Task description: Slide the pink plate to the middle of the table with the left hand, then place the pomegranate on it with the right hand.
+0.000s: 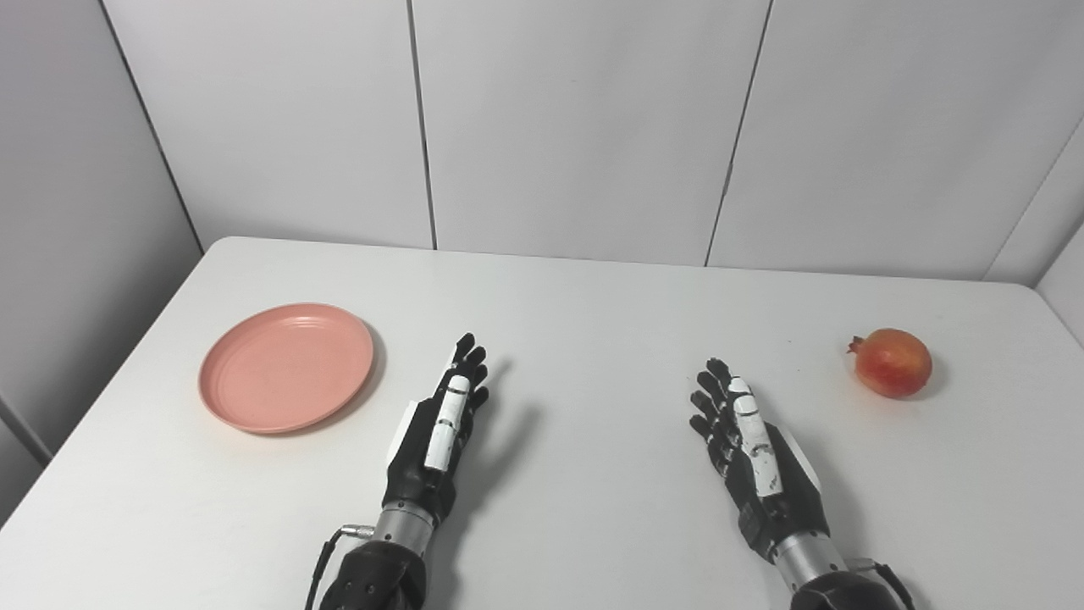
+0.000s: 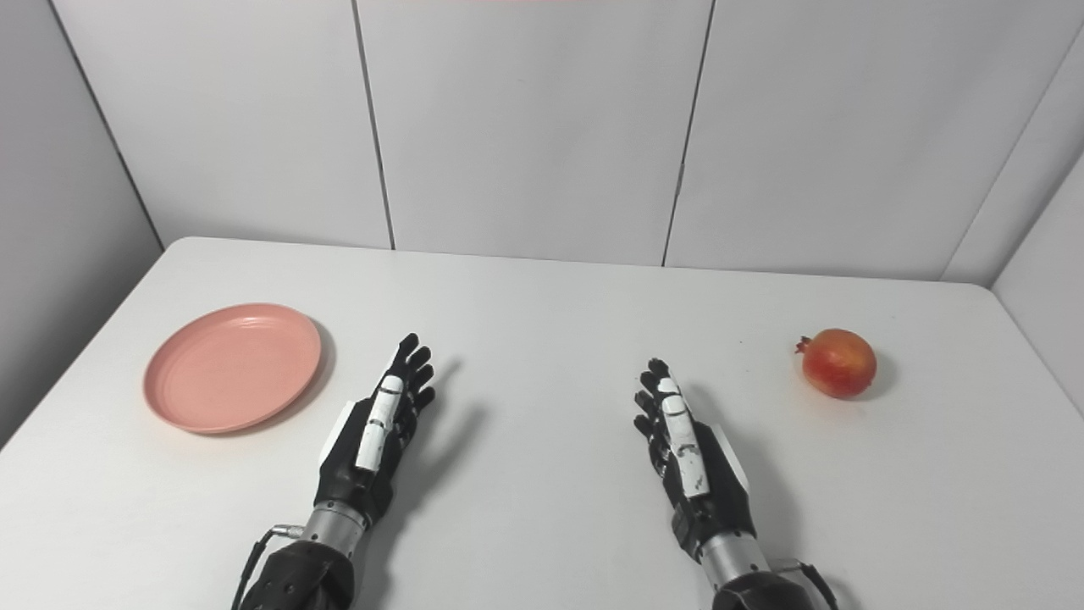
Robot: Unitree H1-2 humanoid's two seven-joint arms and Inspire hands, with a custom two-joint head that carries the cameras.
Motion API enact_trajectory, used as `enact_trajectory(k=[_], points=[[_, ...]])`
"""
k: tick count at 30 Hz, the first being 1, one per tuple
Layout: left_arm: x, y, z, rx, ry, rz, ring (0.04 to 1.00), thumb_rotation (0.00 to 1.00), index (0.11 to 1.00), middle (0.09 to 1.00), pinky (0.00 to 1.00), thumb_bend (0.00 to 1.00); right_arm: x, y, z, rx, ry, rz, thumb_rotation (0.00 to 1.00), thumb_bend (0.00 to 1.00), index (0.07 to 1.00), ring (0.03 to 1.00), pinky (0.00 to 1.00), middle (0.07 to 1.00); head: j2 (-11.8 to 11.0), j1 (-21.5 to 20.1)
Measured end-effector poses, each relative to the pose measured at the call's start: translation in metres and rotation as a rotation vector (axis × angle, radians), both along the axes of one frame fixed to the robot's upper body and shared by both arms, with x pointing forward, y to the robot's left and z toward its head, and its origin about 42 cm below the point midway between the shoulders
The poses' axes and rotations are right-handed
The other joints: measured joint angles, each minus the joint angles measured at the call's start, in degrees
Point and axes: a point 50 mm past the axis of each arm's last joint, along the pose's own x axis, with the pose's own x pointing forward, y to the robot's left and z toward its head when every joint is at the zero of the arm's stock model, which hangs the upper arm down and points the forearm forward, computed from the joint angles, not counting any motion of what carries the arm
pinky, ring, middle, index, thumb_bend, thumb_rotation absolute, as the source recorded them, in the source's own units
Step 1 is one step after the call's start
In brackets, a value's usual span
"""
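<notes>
A pink plate (image 1: 286, 366) lies flat on the left part of the white table (image 1: 593, 313), with nothing on it. A red pomegranate (image 1: 893, 363) rests on the table at the far right. My left hand (image 1: 438, 430) hovers just right of the plate, open, fingers stretched forward, holding nothing. My right hand (image 1: 752, 449) is open too, left of and nearer than the pomegranate, well apart from it. Both hands are held edge-up over the table's front half.
White wall panels (image 1: 584, 127) stand behind the table's far edge. The table's left edge runs close to the plate, and its right edge lies just past the pomegranate.
</notes>
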Motion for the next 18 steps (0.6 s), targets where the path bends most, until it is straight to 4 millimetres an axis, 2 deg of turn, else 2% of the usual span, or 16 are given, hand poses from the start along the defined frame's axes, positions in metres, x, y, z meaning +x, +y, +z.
enact_trajectory(k=[18], points=[[0.0000, 0.0005, -0.0005, -0.002, -0.001, 0.002, 1.000, 1.00, 1.000, 1.000, 1.00, 0.40, -0.0005, 0.0002, -0.0004, 0.002, 0.001, 0.000, 1.00, 0.30, 1.000, 1.000, 1.00, 1.000, -0.1, -0.1]])
